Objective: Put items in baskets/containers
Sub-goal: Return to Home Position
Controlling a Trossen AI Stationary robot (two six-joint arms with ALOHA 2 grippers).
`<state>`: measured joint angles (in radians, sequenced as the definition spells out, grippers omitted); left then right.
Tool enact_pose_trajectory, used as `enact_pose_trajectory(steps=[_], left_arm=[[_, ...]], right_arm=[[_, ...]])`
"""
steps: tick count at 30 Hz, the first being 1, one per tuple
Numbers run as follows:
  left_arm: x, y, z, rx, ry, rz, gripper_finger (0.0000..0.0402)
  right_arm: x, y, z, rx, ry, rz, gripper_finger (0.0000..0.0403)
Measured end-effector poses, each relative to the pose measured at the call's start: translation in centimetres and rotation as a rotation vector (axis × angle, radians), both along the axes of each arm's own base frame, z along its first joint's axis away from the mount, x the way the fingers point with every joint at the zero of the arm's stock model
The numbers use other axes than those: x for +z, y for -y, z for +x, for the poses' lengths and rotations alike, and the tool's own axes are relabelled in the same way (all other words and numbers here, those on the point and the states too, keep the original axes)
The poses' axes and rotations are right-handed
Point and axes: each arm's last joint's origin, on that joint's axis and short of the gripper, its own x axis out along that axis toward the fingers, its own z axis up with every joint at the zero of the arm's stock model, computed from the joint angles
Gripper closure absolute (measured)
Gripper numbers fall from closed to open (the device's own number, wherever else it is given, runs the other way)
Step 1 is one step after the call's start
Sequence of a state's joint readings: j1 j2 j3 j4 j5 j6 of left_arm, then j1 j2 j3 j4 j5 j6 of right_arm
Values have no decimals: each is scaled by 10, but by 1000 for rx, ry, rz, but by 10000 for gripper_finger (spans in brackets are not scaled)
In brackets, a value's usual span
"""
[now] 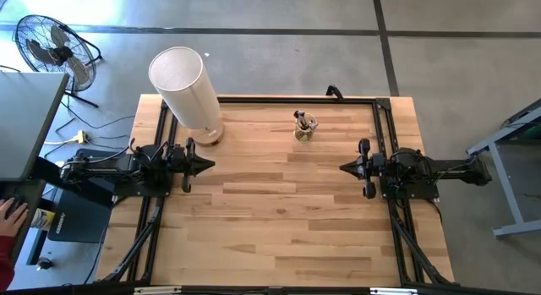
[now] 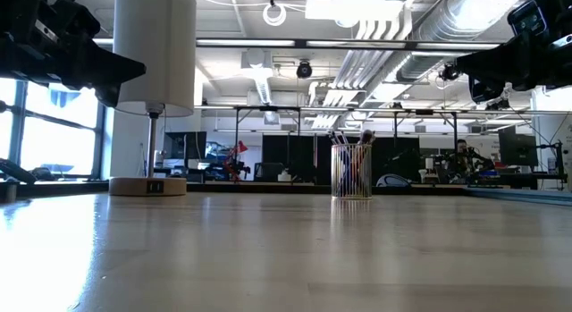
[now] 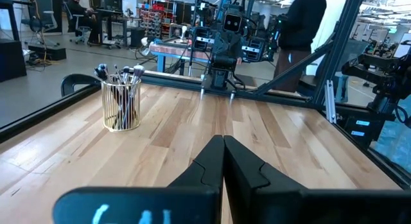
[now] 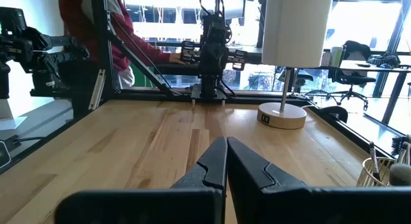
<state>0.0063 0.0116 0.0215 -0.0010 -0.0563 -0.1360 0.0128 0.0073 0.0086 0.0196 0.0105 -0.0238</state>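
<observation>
Plainly, the wooden table (image 1: 279, 219) has nothing loose lying on it that I can make out, and the biggest thing standing on it is the tall white lamp (image 1: 182, 84) on its round wooden foot, near the back edge on the left arm's side. Both arms sit low at their own ends of the table and face each other across the middle. The left gripper (image 1: 207, 166) has its two fingers pressed together on nothing, and the right gripper (image 1: 345, 167) is closed and empty in the same way. The small gold wire cup (image 1: 305, 131) stands upright by that same back edge, off the straight line between the two grippers and well apart from both. It is closer to the right gripper than to the left (the lamp is on the left arm's side of it). The brushes (image 1: 300, 117) stand bunched inside the cup, bristles up, their long axes close to vertical and leaning on the rim. Their tips reach well above the cup. As I judge it, the filling is done, and any retreat only has to stay clear of those tips.
</observation>
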Motion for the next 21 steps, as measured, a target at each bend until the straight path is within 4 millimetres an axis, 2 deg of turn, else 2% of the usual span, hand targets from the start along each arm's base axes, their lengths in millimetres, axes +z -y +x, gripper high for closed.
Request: enact_pose_trajectory(steps=[21], left_arm=[[0,0,0,0,0,0,401]], right_arm=[[0,0,0,0,0,0,397]])
